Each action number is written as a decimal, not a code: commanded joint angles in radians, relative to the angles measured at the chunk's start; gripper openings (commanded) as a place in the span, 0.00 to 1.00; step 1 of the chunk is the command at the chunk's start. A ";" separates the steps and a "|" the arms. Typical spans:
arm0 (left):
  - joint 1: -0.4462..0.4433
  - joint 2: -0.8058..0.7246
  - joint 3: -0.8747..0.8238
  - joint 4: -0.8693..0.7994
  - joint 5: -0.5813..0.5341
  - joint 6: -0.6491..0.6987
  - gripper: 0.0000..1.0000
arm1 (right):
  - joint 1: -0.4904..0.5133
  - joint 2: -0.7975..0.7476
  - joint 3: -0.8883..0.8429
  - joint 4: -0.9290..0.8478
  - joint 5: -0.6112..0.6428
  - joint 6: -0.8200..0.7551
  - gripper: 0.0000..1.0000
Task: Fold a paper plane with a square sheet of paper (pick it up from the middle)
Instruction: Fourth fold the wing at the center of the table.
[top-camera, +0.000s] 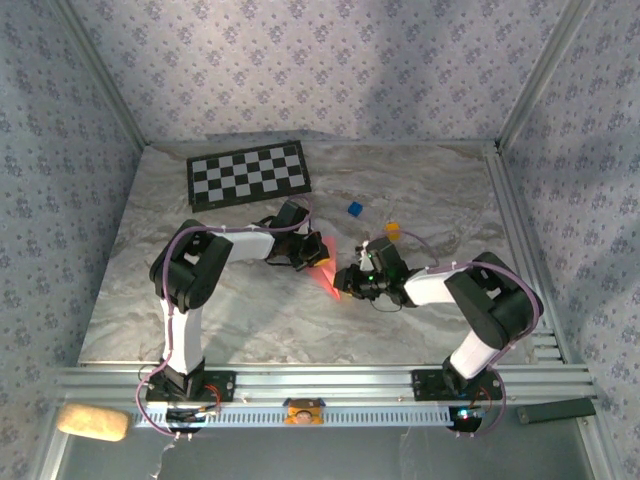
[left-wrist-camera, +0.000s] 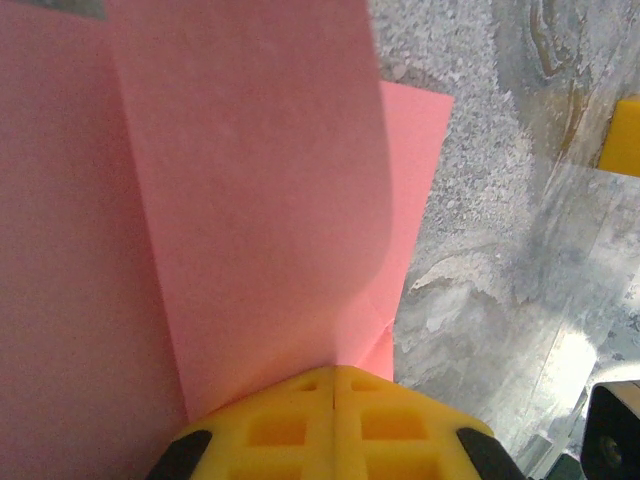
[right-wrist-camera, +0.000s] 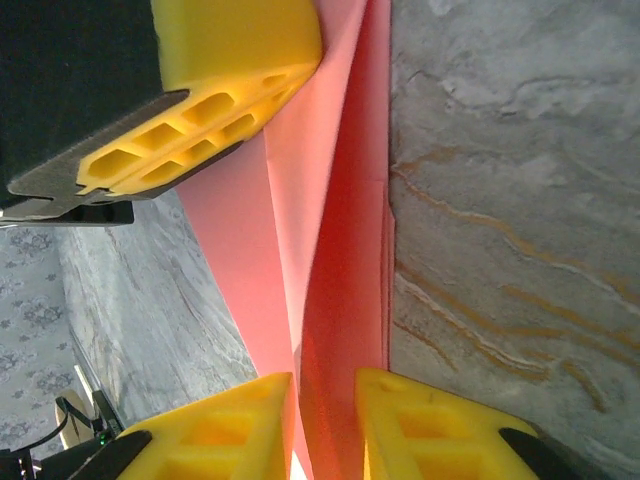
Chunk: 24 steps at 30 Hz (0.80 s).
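- Top view: I'm seeing the pink paper (top-camera: 326, 278) nearer me than the checkerboard (top-camera: 248, 173).
- Left wrist: the left gripper (left-wrist-camera: 332, 385) is clamping the paper, jaws together.
- Right wrist: the right gripper (right-wrist-camera: 325, 400) is straddling the crease, jaws apart; I'm aiming to close squarely on it.

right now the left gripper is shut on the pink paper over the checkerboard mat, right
Wrong place: the left gripper is shut on the pink paper over bare table, well clear of the checkerboard mat, as the top external view shows.
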 joint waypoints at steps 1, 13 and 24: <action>-0.007 0.020 -0.002 -0.027 0.006 0.022 0.00 | -0.013 -0.007 0.013 -0.074 -0.014 0.013 0.24; -0.009 0.020 -0.003 -0.030 0.005 0.022 0.00 | -0.014 0.067 0.037 -0.032 -0.061 0.033 0.12; -0.008 0.021 -0.002 -0.031 -0.003 0.016 0.00 | -0.004 0.041 -0.021 -0.054 -0.087 0.017 0.11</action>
